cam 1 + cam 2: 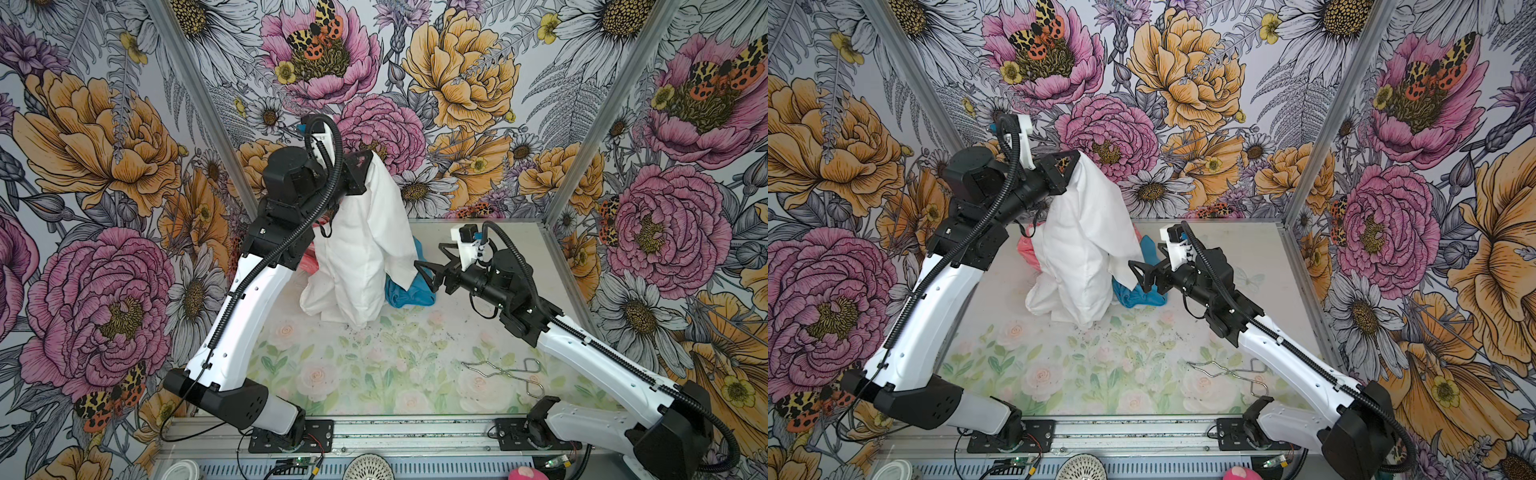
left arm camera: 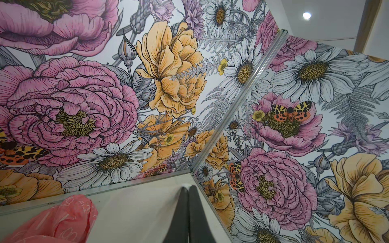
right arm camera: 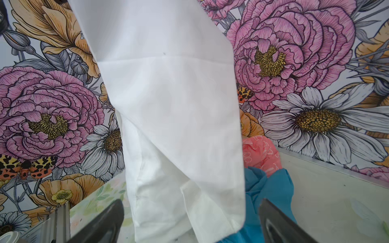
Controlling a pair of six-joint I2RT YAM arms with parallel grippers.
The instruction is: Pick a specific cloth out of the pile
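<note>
The white cloth point(image 1: 353, 249) point(image 1: 1079, 245) hangs in a long drape from my left gripper point(image 1: 366, 161) point(image 1: 1074, 161), which is raised high and shut on its top edge. Its lower folds reach the table. In the left wrist view the gripper point(image 2: 188, 186) is shut, with a sliver of white at the tips. What is left of the pile lies behind: a coral-pink cloth point(image 1: 306, 262) point(image 2: 59, 221) and a blue cloth point(image 1: 409, 296) point(image 3: 271, 185). My right gripper point(image 1: 428, 255) point(image 1: 1144, 254) point(image 3: 190, 202) stands open, level with the cloth's point(image 3: 172, 126) hanging lower corner, holding nothing.
Metal wire tongs point(image 1: 507, 370) lie on the flowered table mat point(image 1: 374, 374) at the front right. Flower-papered walls point(image 1: 457, 83) close in the back and both sides. A round white object point(image 1: 370, 469) and a pink one point(image 1: 525, 473) sit below the front rail.
</note>
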